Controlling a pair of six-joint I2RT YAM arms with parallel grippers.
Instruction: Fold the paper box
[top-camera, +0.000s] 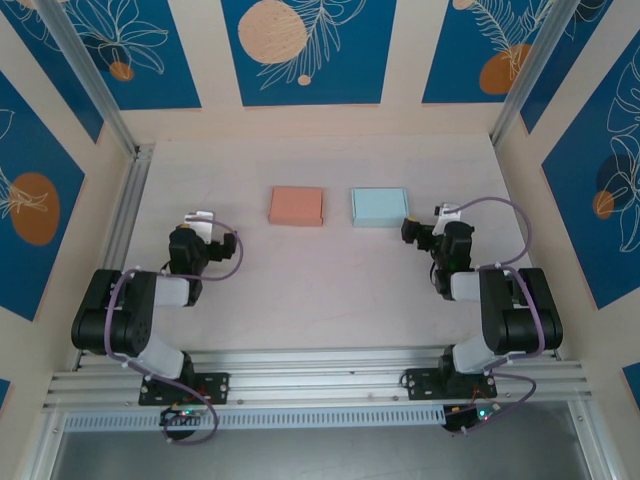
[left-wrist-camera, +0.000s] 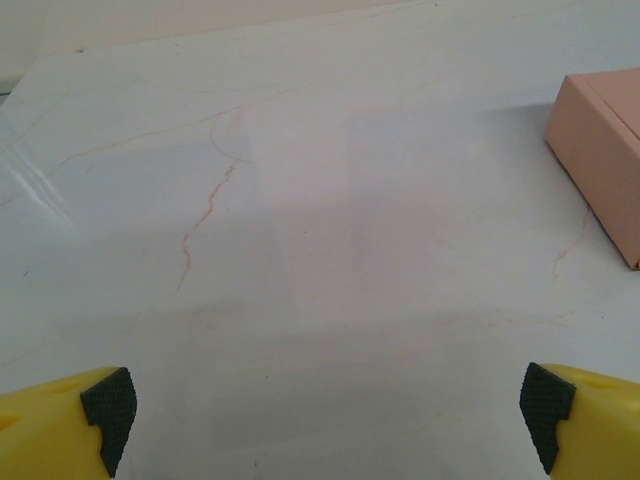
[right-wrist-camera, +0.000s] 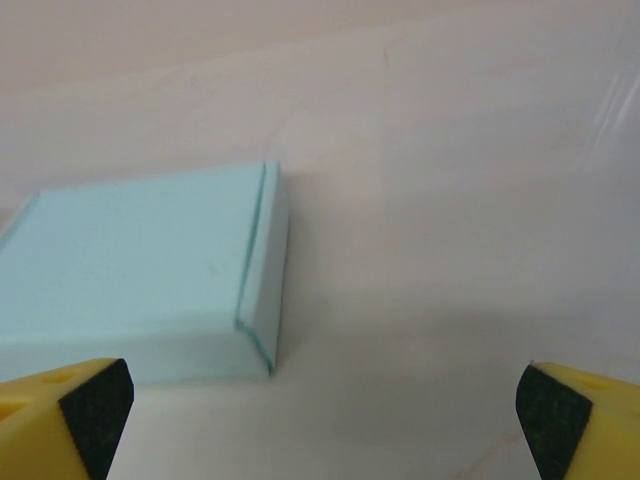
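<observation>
Two shut paper boxes lie side by side on the pale table, an orange one (top-camera: 297, 205) and a light blue one (top-camera: 379, 206). My left gripper (top-camera: 201, 220) sits low to the left of the orange box (left-wrist-camera: 605, 150), open, with bare table between its black pads (left-wrist-camera: 108, 415). My right gripper (top-camera: 441, 214) stands just right of the blue box (right-wrist-camera: 130, 270), which lies ahead and to the left in the right wrist view. It is open too, its pads (right-wrist-camera: 553, 420) wide apart and empty. Both arms reach forward over the table.
Aluminium rails run along the table's left edge (top-camera: 128, 215) and front edge (top-camera: 320, 375). Walls with blue panels close in the back and sides. Bare tabletop (top-camera: 320, 290) lies between the two arms and behind the boxes.
</observation>
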